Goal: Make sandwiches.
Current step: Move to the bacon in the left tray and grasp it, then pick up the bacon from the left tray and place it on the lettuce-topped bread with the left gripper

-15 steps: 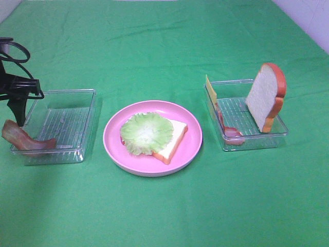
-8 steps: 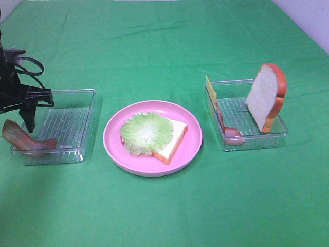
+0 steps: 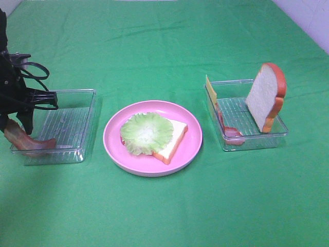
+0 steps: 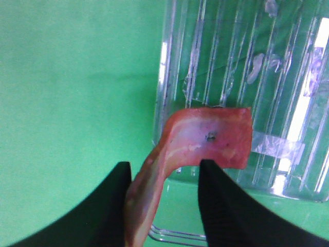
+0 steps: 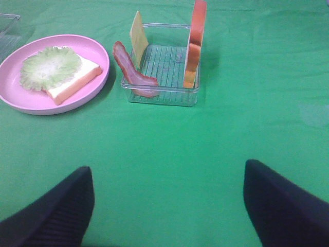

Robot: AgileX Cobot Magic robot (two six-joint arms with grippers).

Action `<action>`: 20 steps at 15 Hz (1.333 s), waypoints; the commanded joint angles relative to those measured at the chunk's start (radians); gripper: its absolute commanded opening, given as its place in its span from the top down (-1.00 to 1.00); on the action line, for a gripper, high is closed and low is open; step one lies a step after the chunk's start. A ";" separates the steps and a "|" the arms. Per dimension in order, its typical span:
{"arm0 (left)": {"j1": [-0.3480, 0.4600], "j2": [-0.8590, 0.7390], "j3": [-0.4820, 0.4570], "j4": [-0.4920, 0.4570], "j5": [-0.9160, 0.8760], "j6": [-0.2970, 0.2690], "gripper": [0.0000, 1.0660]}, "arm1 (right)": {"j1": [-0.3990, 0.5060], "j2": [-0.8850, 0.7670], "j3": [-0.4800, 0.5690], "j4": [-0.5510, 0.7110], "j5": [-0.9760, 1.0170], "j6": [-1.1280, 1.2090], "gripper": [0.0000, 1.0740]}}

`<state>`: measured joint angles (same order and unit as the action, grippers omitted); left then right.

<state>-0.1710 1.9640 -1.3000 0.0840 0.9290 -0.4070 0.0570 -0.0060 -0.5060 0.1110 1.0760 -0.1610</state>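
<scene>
Left gripper (image 4: 164,167) half open, fingers astride a bacon strip (image 4: 205,136), a gap still showing on one side; just beyond, the strip drapes over the clear tray (image 4: 231,67) rim; right gripper (image 5: 167,177) spread wide, empty; well ahead of it, lettuce (image 5: 50,67) on a bread slice (image 5: 88,67) on the pink plate (image 5: 97,49).

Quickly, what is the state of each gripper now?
Left gripper: open, around the bacon strip, not clamped.
Right gripper: open, holding nothing.
</scene>
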 commanded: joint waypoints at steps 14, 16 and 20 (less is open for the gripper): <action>-0.004 -0.104 -0.193 -0.523 0.029 0.303 1.00 | 0.001 -0.007 0.001 0.003 -0.011 -0.001 -0.42; -0.005 -0.101 -0.200 -0.763 -0.010 0.452 1.00 | 0.001 -0.007 0.001 0.003 -0.011 -0.001 -0.42; -0.095 -0.021 -0.200 -1.129 -0.027 0.714 1.00 | 0.001 -0.007 0.001 0.003 -0.011 -0.001 -0.42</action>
<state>-0.2410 1.9180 -1.4970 -0.9740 0.9090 0.2540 0.0570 -0.0060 -0.5060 0.1110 1.0760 -0.1610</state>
